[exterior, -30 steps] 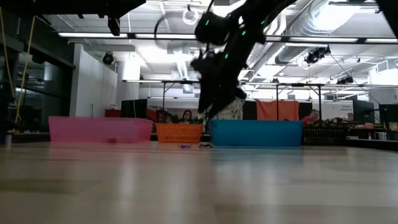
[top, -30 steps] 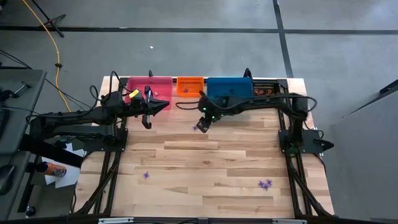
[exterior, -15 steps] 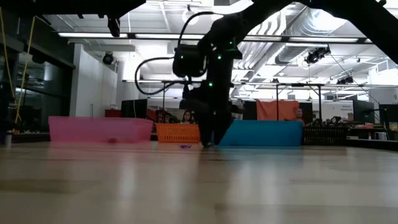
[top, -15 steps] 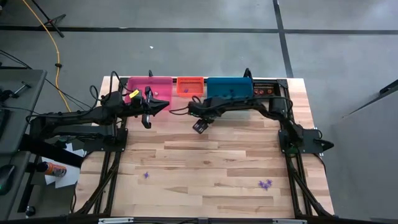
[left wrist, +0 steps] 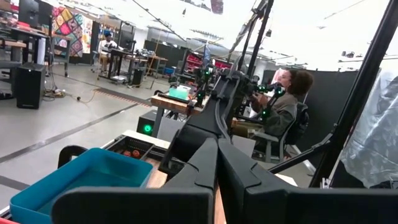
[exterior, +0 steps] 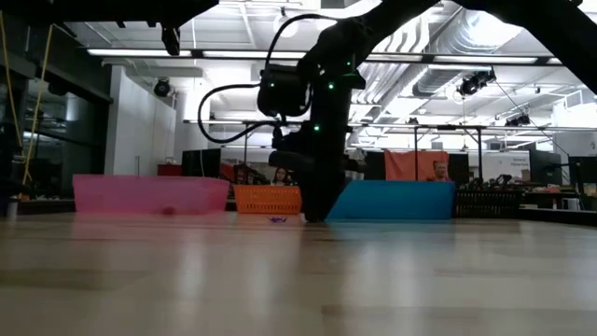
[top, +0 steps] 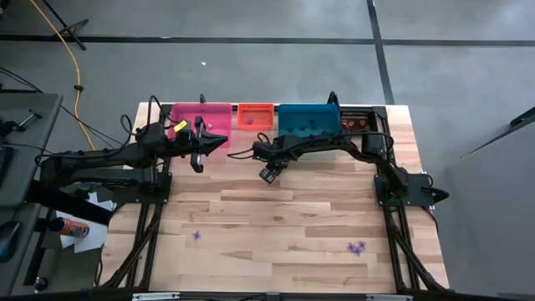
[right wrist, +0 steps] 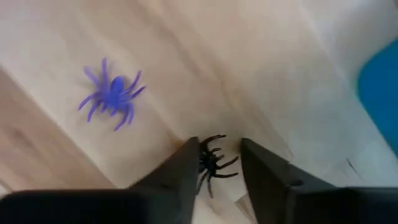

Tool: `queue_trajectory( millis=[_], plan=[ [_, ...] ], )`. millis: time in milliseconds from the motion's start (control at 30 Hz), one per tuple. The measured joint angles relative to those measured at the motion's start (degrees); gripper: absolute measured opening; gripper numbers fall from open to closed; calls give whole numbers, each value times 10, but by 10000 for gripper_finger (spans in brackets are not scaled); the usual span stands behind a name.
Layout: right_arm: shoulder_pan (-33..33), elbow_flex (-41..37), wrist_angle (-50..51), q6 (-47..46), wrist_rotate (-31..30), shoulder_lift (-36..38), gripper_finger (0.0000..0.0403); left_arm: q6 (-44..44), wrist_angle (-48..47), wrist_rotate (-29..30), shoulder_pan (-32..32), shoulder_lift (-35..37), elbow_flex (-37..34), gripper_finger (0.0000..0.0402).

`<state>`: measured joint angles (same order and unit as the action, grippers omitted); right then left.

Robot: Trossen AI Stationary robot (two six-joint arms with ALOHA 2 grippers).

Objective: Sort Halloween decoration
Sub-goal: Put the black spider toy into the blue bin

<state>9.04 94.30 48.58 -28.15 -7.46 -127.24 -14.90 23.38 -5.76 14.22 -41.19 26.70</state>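
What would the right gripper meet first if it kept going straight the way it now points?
The black spider, lying on the wooden table between the right gripper's parted fingers. Just past it the tabletop itself; how much gap remains is unclear. The purple spider lies off to the side.

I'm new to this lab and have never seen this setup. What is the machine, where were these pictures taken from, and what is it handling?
It is a robot with two dark arms at a wooden table. One picture looks straight down, one looks level across the tabletop, and one comes from each wrist.

The right gripper is down at the table near the blue bin, its fingers on either side of a small black spider, not yet visibly clamped on it. A purple spider lies beside it. More purple trinkets lie nearer the front edge.

The left gripper waits, shut and empty, by the pink bin. A small orange bin stands between the two.
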Motion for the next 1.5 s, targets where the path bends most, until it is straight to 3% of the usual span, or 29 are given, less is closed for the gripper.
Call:
queue_trajectory(
  millis=[167,400,533,767,900,1000,1100,1200,1333,1500],
  plan=[
    [-9,-3,11,54,0,10,17,0,0,0,0,0,0,0],
    [-10,-30,71,118,-31,87,4,0,0,0,0,0,0,0],
    [-7,-168,-9,110,-28,210,2,1,-8,0,0,1,0,0],
    [-5,-467,-181,6,26,509,1,28,-17,4,0,1,0,0],
    [-12,-588,-360,-30,79,649,1,30,-17,6,0,1,0,0],
    [-13,-644,-539,-31,95,706,1,30,-17,6,0,1,0,0],
    [-13,-655,-684,-14,96,718,0,30,-19,6,0,1,0,0],
    [-13,-630,-754,38,98,711,0,30,-19,5,0,1,0,0],
    [-13,-591,-760,120,110,710,0,30,-17,3,0,1,0,0],
    [-13,-577,-753,141,110,709,0,30,-17,3,0,1,0,0]
  ],
)
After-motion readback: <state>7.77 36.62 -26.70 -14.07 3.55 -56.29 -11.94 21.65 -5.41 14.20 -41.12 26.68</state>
